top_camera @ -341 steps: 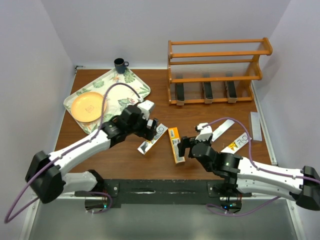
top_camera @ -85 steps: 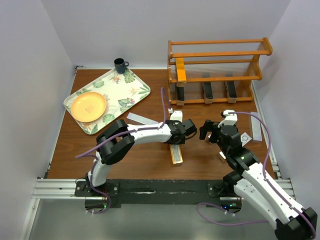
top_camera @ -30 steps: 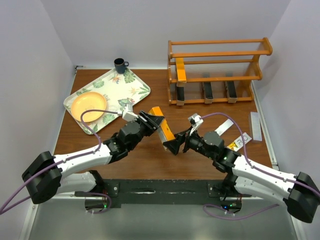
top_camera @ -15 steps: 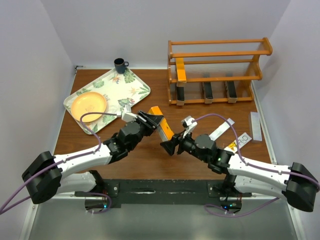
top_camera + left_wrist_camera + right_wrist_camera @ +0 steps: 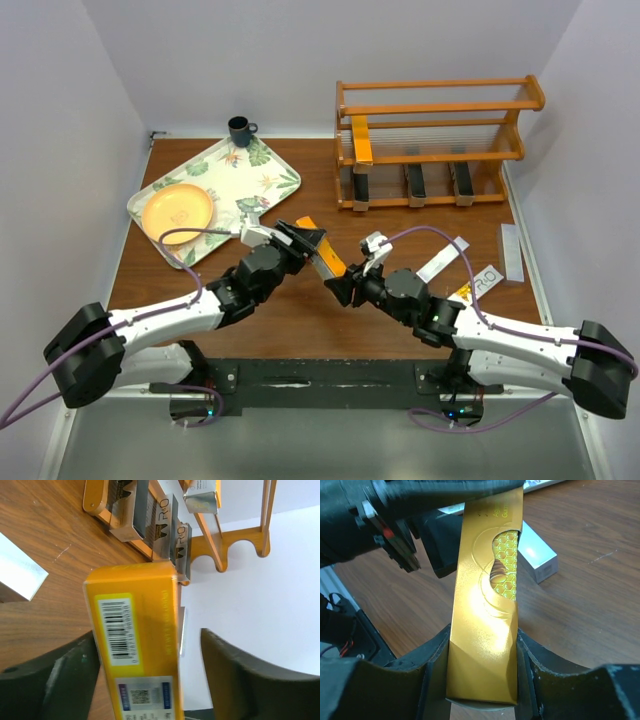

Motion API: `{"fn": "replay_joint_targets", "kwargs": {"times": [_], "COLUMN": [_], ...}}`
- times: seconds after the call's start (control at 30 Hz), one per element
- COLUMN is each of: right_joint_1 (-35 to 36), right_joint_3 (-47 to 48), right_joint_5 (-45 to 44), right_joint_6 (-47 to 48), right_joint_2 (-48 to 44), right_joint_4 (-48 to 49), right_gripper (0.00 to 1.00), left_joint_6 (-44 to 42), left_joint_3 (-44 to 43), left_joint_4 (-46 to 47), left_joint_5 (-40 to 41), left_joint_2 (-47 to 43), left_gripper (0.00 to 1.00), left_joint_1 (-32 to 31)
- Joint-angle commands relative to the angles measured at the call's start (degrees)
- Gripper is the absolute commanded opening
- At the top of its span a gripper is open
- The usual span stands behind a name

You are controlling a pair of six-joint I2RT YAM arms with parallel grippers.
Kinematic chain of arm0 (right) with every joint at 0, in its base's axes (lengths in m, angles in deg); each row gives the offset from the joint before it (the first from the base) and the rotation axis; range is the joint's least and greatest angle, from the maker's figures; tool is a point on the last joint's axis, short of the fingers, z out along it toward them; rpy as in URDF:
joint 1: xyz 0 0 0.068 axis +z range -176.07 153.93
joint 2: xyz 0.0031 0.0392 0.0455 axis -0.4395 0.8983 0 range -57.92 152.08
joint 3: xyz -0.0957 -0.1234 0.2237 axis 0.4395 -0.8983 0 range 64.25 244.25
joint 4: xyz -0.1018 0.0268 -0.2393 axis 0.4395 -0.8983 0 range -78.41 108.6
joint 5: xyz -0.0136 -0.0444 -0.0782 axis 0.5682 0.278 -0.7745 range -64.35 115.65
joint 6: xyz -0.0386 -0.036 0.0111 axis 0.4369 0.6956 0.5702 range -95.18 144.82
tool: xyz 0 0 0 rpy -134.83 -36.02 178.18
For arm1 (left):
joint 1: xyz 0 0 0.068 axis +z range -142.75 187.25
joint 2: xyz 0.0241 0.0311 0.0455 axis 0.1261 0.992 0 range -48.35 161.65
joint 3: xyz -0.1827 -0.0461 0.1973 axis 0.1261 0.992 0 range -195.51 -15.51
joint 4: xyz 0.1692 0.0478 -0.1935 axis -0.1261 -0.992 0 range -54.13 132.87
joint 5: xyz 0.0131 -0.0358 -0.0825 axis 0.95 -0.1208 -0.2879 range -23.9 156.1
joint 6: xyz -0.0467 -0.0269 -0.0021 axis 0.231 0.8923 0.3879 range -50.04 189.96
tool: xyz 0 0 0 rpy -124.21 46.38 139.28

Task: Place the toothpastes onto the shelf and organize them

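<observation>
Though left gripper [image 5: 150, 640] gapes, right gripper [image 5: 482, 672] seemingly pinches orange box [image 5: 487, 595].

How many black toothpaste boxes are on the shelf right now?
3, all on the bottom tier of the shelf: the left black box, the middle black box, the right black box. None seems hidden.

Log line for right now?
step: handover | orange toothpaste: between both grippers | left gripper: open | right gripper: shut on it

Orange box [image 5: 135, 645] cut off by the left wrist view's bottom edge, shelf [image 5: 212, 547] cropped at the top edge, silver box [image 5: 537, 555] half hidden behind the orange box
</observation>
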Motion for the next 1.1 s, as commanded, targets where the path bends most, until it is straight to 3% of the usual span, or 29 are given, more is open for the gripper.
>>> {"fn": "replay_joint_targets", "kwargs": {"times": [0.0,0.1,0.37,0.57,0.7,0.87,1.07], "right_joint_1": [0.6,0.6,0.6,-0.1,-3.4,-12.6,-22.3], "right_joint_3": [3.6,4.4,8.6,13.7,18.1,22.1,27.1], "right_joint_5": [-1.2,-2.4,-9.4,-19.7,-23.1,-22.3,-20.1], "right_joint_6": [0.8,1.0,3.2,5.5,7.2,11.1,16.2], "right_joint_2": [-1.1,-2.2,-6.5,-6.7,-4.9,-4.1,-0.3], "right_joint_4": [0.0,-3.3,-19.3,-30.6,-36.6,-39.1,-36.9], "right_gripper": [0.20,0.17,0.13,0.11,0.10,0.10,0.09], "left_joint_6": [-2.4,-6.0,-25.2,-39.7,-47.2,-55.2,-60.2], "left_joint_3": [0.3,0.3,-4.4,-13.9,-21.0,-27.8,-26.0], "left_joint_4": [0.7,-1.7,-13.4,-26.9,-33.5,-41.2,-41.1], "left_joint_5": [4.2,7.3,16.6,19.8,17.1,11.4,2.6], "left_joint_2": [-2.9,-5.6,-15.6,-16.8,-15.5,-12.5,-11.3], "left_gripper": [0.87,1.00,1.00,1.00,1.00,1.00,1.00], "left_joint_1": [0.0,0.1,0.2,1.2,2.8,6.9,15.1]}}
